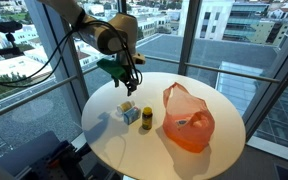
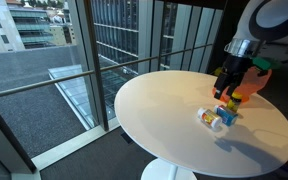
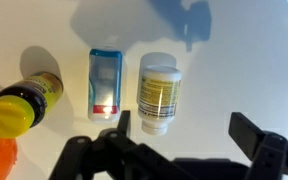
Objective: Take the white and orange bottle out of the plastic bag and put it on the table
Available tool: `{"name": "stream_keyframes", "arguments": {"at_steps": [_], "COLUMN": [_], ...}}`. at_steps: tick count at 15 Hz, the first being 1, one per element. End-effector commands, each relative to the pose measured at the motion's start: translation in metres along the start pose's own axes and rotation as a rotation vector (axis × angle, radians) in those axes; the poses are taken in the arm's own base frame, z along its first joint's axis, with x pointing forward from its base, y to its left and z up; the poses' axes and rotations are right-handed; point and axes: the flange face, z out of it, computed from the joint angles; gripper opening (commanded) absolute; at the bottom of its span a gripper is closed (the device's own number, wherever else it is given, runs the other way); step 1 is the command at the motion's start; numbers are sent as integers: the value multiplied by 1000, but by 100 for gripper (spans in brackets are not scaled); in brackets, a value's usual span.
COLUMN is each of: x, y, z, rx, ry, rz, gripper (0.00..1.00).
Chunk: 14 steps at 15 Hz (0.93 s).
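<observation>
Round cream table (image 1: pixel 104 135) by tall windows (image 1: pixel 214 30) over city buildings (image 1: pixel 14 60). The white and orange bottle (image 3: pixel 158 93) lies on it beside a box (image 3: pixel 105 83), apart from the orange plastic bag (image 1: pixel 189 118). The gripper (image 3: pixel 181 125) hovers above, jaws wide, empty.

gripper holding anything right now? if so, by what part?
Nothing is held. The gripper is open, its jaws wide apart and empty. The white bottle lies on the table beside the box.

Bright daylight through the windows (image 1: pixel 44 40) casts soft shadows on the table (image 1: pixel 109 140).
</observation>
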Motion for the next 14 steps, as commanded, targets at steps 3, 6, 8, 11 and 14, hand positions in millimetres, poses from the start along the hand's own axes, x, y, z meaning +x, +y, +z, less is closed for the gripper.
{"name": "stream_keyframes", "arguments": {"at_steps": [3, 6, 8, 11, 14], "x": [-19, -24, -25, -23, -23], "y": [6, 9, 11, 15, 13], "z": [-80, -116, -136, -156, -149], "rx": [-4, -38, -74, -109, -95], "ry": [32, 57, 85, 109, 116], "rz": [4, 18, 17, 27, 7], "gripper": [100, 100, 100, 100, 100]}}
